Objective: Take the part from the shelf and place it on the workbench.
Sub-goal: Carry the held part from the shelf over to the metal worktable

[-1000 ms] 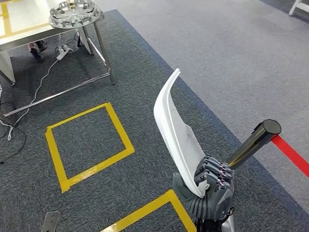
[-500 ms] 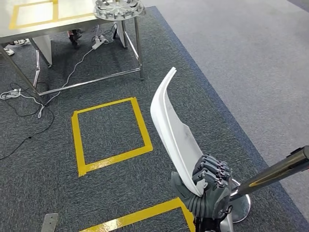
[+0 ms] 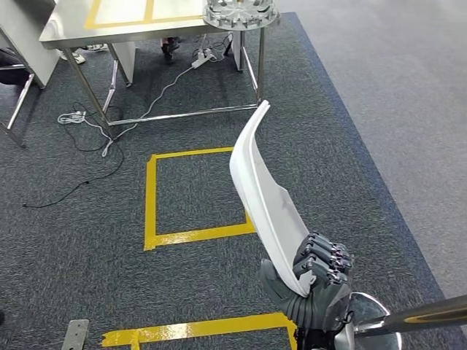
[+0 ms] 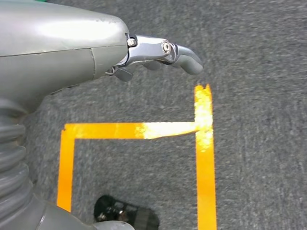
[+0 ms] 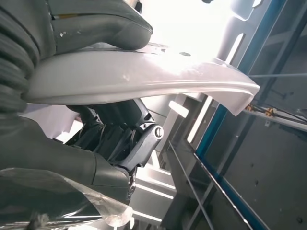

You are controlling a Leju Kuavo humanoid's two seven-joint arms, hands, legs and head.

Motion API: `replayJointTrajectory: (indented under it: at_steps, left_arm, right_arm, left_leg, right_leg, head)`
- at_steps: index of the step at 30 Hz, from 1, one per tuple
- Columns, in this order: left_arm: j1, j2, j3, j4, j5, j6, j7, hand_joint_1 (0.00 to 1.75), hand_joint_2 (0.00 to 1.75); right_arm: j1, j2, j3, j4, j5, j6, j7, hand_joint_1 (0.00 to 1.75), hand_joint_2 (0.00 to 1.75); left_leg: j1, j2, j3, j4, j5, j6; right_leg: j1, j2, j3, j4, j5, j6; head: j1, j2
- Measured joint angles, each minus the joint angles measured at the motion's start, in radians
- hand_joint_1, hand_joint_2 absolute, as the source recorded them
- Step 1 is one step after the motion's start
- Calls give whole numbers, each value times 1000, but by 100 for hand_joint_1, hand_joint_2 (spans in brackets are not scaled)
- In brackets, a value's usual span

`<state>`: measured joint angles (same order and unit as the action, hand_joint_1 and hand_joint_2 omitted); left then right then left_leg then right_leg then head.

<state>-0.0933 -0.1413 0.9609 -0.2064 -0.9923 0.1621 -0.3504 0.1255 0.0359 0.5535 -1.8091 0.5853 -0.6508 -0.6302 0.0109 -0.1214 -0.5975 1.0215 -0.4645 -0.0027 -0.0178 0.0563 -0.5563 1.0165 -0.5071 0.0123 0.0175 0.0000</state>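
My right hand (image 3: 317, 288) grips the lower end of a long, curved white plastic part (image 3: 264, 197), which stands upright and leans away from me over the dark carpet. In the right wrist view the part (image 5: 145, 76) lies across the palm, with the thumb on one side and the dark fingers (image 5: 119, 139) curled on the other. The steel workbench (image 3: 132, 29), marked with yellow tape, stands at the far side, well apart from the part. My left hand (image 4: 108, 48) hangs over the floor with its fingers stretched out and holds nothing.
A silver wheel cover (image 3: 239, 13) lies on the workbench's right end. Cables (image 3: 110, 138) and a power strip (image 3: 201, 58) trail under it. A yellow tape square (image 3: 149, 197) marks the carpet. A chrome barrier post (image 3: 418, 315) and its round base (image 3: 374, 324) stand beside my right hand.
The camera has swung left, so the whole floor scene has slid right and more of the workbench shows. My right hand keeps the same hold on the white part.
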Motion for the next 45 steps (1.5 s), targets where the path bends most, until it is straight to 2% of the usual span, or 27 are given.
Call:
replayJointTrajectory:
  at_steps: [2, 4, 6, 7, 8, 9, 11, 12, 14, 15, 17, 19, 20, 21, 22, 23, 25, 27, 30, 32, 33, 35, 37, 39, 41, 43, 45]
  left_arm:
    - [-1, 0, 0, 0, 0, 0, 0, 0, 175]
    - [-5, -2, 0, 0, 0, 0, 0, 0, 175]
    - [-4, -2, 0, 0, 0, 0, 1, 0, 175]
    - [-3, -2, 0, 0, 0, 0, 2, 0, 175]
    - [-1, -2, 0, 0, 0, 0, 2, 0, 175]
    - [0, -2, 0, 0, 0, 0, 3, 0, 175]
    - [-3, -2, 0, 0, 0, -1, 3, 0, 175]
    - [-3, -2, 0, 0, 0, -1, 3, 0, 175]
    - [-1, -2, 1, 0, 1, -3, 3, 0, 175]
    - [2, -2, 1, 0, 3, -3, 4, 0, 175]
    - [1, -4, 1, 0, 7, -4, 4, 0, 175]
    - [-3, -6, 2, 0, 12, -5, 8, 0, 175]
    - [-4, -7, 3, 0, 14, -6, 12, 0, 175]
    - [-4, -7, 3, 0, 16, -6, 16, 0, 175]
    - [-3, -7, 4, 0, 17, -5, 18, 0, 175]
    - [-3, -8, 5, 0, 16, -5, 19, 0, 175]
    - [-3, -10, 5, 0, 15, -4, 19, 0, 175]
    - [-4, -10, 6, 0, 15, -2, 19, 0, 175]
    - [-4, -9, 9, 0, 14, -2, 19, 0, 175]
    - [-6, -10, 12, 0, 14, -2, 19, 0, 175]
    - [-6, -11, 13, 0, 14, -2, 19, 0, 175]
    - [-4, -12, 14, 0, 13, -2, 19, 0, 175]
    - [1, -12, 15, 0, 13, -2, 20, 0, 175]
    - [4, -12, 16, 0, 12, -2, 20, 0, 175]
    - [5, -10, 16, 0, 11, -2, 20, 0, 175]
    - [6, -9, 16, 0, 11, -2, 20, 0, 175]
    - [5, -9, 17, 0, 11, -2, 20, 0, 175]
  right_arm:
    - [-1, 0, 1, 0, 0, 0, 0, 175, 175]
    - [0, 0, 1, -1, 0, 0, 0, 175, 175]
    - [1, 0, 1, -1, 0, 0, 1, 175, 175]
    - [1, 0, 1, -1, 0, 0, 1, 175, 175]
    - [1, 0, 1, -1, 0, 0, 1, 175, 175]
    - [1, 0, 1, -1, 0, 0, 1, 175, 175]
    - [1, 0, 1, -1, 0, 0, 3, 175, 175]
    - [0, 0, 1, -1, -1, 0, 4, 175, 175]
    - [0, 0, 2, -1, -4, 0, 6, 175, 175]
    - [-1, 0, 3, -1, -9, 0, 9, 175, 175]
    - [0, 0, 3, -3, -20, 0, 17, 175, 175]
    - [3, 0, 3, -3, -26, 1, 28, 175, 175]
    - [4, 0, 3, -2, -24, 1, 33, 175, 175]
    - [6, 0, 2, 0, -23, 0, 38, 175, 175]
    - [7, 0, 2, 2, -22, 0, 42, 175, 175]
    - [8, 0, 2, 3, -21, 0, 46, 175, 175]
    - [8, 0, 2, 5, -17, 0, 51, 175, 175]
    - [8, 0, 1, 6, -11, 0, 53, 175, 175]
    - [10, 0, -1, 7, -6, 0, 55, 175, 175]
    - [11, 0, -2, 7, -5, 0, 55, 175, 175]
    - [12, 0, -2, 7, -5, 0, 55, 175, 175]
    - [14, 0, -2, 7, -6, 0, 57, 175, 175]
    - [16, 0, -2, 8, -8, 0, 59, 175, 175]
    - [17, 0, -2, 8, -9, 1, 61, 175, 175]
    - [17, 0, -2, 8, -10, 2, 62, 175, 175]
    - [17, 0, -1, 8, -12, 2, 64, 175, 175]
    - [16, 0, -1, 8, -15, 3, 66, 175, 175]
  left_leg:
    - [-3, 47, -20, 45, -27, -11]
    - [-1, 96, -76, 164, -86, -21]
    - [2, 106, -126, 266, -118, -27]
    - [3, 108, -128, 269, -107, -28]
    - [4, 112, -110, 233, -79, -27]
    - [3, 126, -76, 166, -42, -24]
    - [-5, 161, -10, 42, -1, -13]
    - [-10, 174, 8, 8, 4, -7]
    - [-14, 170, 12, -5, -3, 5]
    - [-12, 164, 14, -9, -2, 11]
    - [-6, 154, 20, -19, 2, 24]
    - [-3, 145, 22, -22, 3, 32]
    - [-3, 140, 22, -22, 2, 35]
    - [-3, 135, 23, -22, 0, 36]
    - [-3, 130, 24, -21, -1, 36]
    - [-3, 125, 27, -20, -3, 35]
    - [-2, 114, 32, -17, -11, 27]
    - [-4, 108, 30, -11, -21, 15]
    - [-3, 107, 30, -11, -35, -2]
    - [-1, 108, 23, 24, -51, -14]
    - [1, 109, 1, 73, -67, -18]
    - [2, 109, -82, 214, -106, -25]
    - [3, 110, -152, 294, -99, -27]
    - [1, 110, -152, 224, -11, -19]
    - [-5, 113, -113, 110, 62, -6]
    - [-13, 118, -76, 51, 53, 10]
    - [-15, 118, -46, 20, 24, 24]
  right_leg:
    - [-3, -28, 8, -8, 2, -13]
    - [-1, -59, 13, -10, -2, -22]
    - [0, -89, 16, -10, -6, -24]
    - [0, -102, 17, -10, -8, -24]
    - [0, -115, 20, -10, -10, -22]
    - [1, -127, 25, -10, -14, -20]
    - [5, -146, 28, -10, -23, -10]
    - [7, -155, 29, -10, -27, -4]
    - [9, -167, 37, -13, -31, 6]
    - [8, -166, 41, -14, -34, 12]
    - [6, -126, 28, 23, -61, 21]
    - [5, -75, -31, 139, -118, 26]
    - [5, -64, -69, 207, -141, 28]
    - [5, -60, -99, 254, -149, 29]
    - [4, -59, -115, 268, -137, 30]
    - [4, -59, -110, 239, -104, 31]
    - [1, -57, -63, 112, -25, 29]
    - [1, -53, -21, 19, 4, 21]
    - [4, -52, -7, 2, -10, -1]
    - [0, -54, 12, -1, -20, -15]
    - [-2, -56, 25, -3, -27, -20]
    - [-2, -59, 47, -3, -46, -24]
    - [-1, -58, 72, -3, -69, -23]
    - [-2, -58, 103, -5, -95, -20]
    - [-2, -59, 140, -19, -122, -13]
    - [-2, -60, 175, -44, -135, -1]
    - [-1, -61, 196, -49, -118, 16]
  head:
    - [-8, 0]
    - [-17, 0]
    - [-17, 0]
    - [-17, 0]
    - [-17, 0]
    - [-17, 0]
    - [-17, 0]
    - [-17, 0]
    - [-16, 0]
    - [-17, 0]
    - [-13, 0]
    - [-8, 0]
    - [-7, 0]
    - [-6, 0]
    - [-6, 0]
    - [-6, 0]
    - [-5, 0]
    - [-5, 0]
    - [-6, 0]
    - [-10, 0]
    - [-12, 0]
    - [-16, 0]
    - [-16, 0]
    - [-16, 0]
    - [-15, 0]
    - [-16, 0]
    - [-18, 0]
